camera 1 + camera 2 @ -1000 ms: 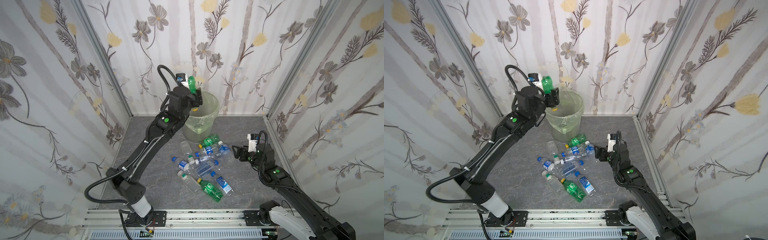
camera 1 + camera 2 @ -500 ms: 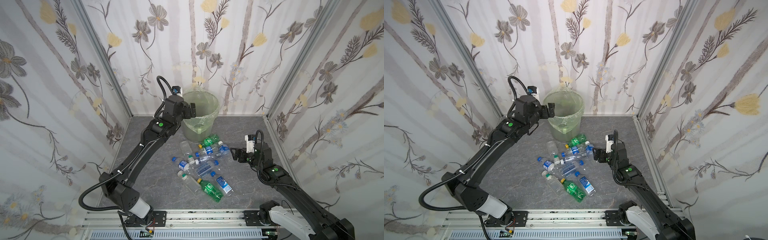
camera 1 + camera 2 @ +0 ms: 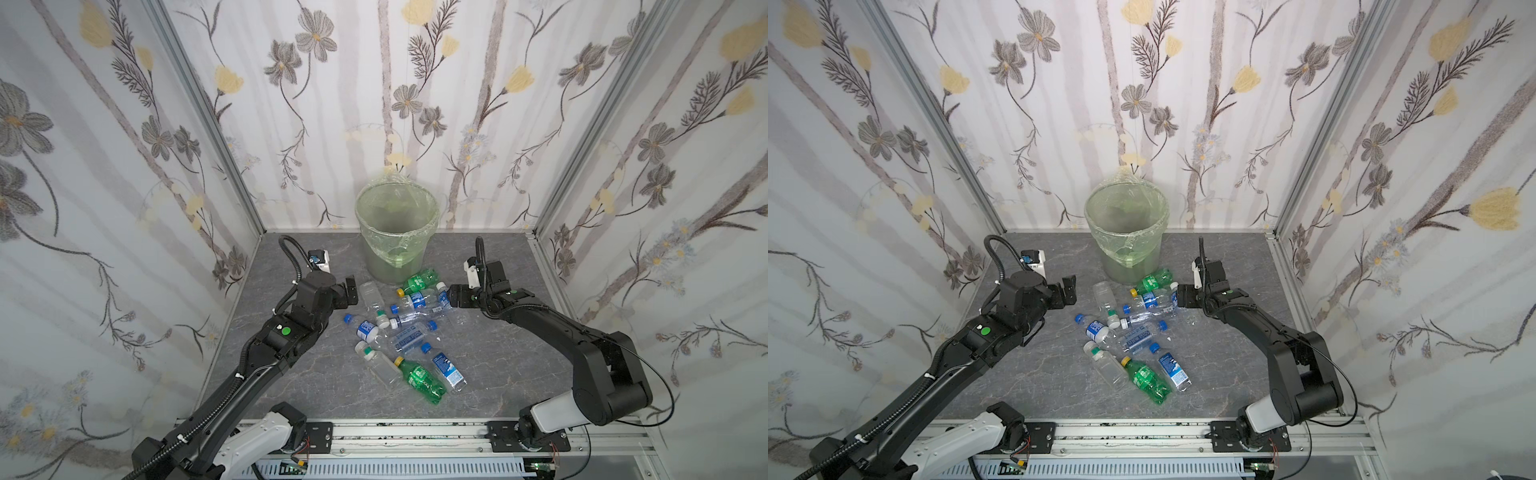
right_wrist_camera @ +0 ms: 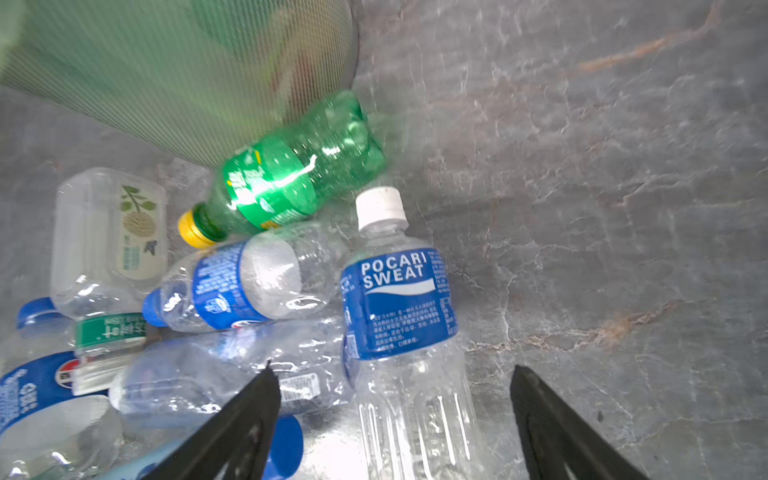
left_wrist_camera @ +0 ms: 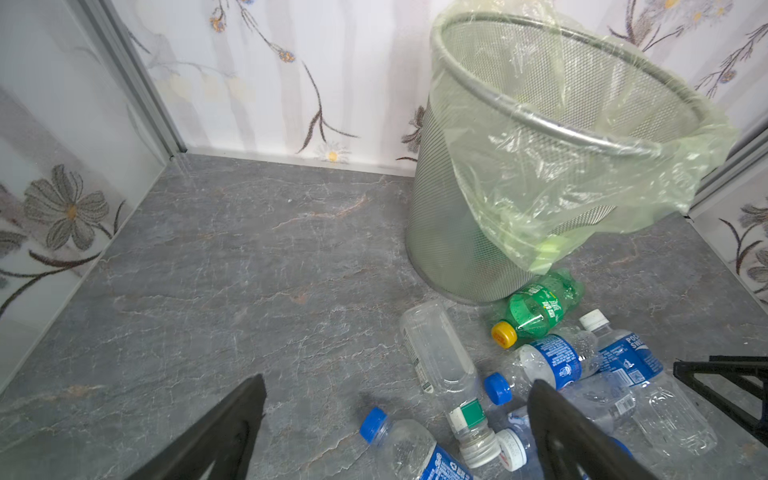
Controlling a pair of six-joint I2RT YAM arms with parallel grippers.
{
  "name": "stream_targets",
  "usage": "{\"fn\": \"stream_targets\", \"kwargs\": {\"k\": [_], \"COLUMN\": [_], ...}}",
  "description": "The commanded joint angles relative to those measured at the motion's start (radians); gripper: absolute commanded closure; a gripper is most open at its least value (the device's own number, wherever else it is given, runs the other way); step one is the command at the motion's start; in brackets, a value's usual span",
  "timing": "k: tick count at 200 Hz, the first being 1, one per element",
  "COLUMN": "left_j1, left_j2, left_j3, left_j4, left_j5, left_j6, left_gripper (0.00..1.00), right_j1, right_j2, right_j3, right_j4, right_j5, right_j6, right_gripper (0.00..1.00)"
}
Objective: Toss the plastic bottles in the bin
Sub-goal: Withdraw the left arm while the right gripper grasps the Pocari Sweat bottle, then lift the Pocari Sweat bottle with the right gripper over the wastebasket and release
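The bin point(image 3: 390, 257) point(image 3: 1129, 259), a mesh bucket lined with a pale green bag, stands at the back wall. Several plastic bottles lie heaped on the grey floor in front of it. One green bottle point(image 3: 417, 281) rests against the bin's base and another point(image 3: 420, 380) lies at the front. My left gripper point(image 3: 348, 291) point(image 5: 397, 384) hangs open and empty just left of the heap, over a clear blue-capped bottle point(image 5: 405, 446). My right gripper point(image 3: 451, 296) point(image 4: 394, 370) is open. Its jaws straddle the lower body of a white-capped Pocari Sweat bottle point(image 4: 397, 299) without closing on it.
Flowered walls close the cell on the left, back and right. An aluminium rail point(image 3: 395, 436) with both arm bases runs along the front. Bare grey floor point(image 5: 249, 270) shows left of the bin and to the right of the heap point(image 4: 602, 208).
The green bottle my left gripper held over the bin is gone from it. The left arm has dropped down to the left of the heap. The right gripper edged toward the heap and opened wider.
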Motion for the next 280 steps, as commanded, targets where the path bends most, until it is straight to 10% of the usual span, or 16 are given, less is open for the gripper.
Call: {"fn": "stream_targets", "kwargs": {"k": [1,209,280], "left_j1": [0.001,0.002,0.003], "left_j2": [-0.052,-0.11,-0.106], "left_j3": [-0.073,-0.14,-0.169], "left_j4": [0.036,0.057,0.064], "left_j5": [-0.02,-0.02,0.004], "left_j6": [-0.079,-0.047,-0.051], "left_gripper": [0.0,0.0,0.0], "right_j1": [0.0,-0.001,0.003], "right_j2": [0.04,0.118,-0.34], "right_j3": [-0.001,-0.032,-0.132], "right_j4": [0.013,0.04,0.121], "right_j5": [0.001,0.106,0.083], "right_j6": [0.002,0.055,0.023], "right_gripper": [0.14,0.48,0.59]}}
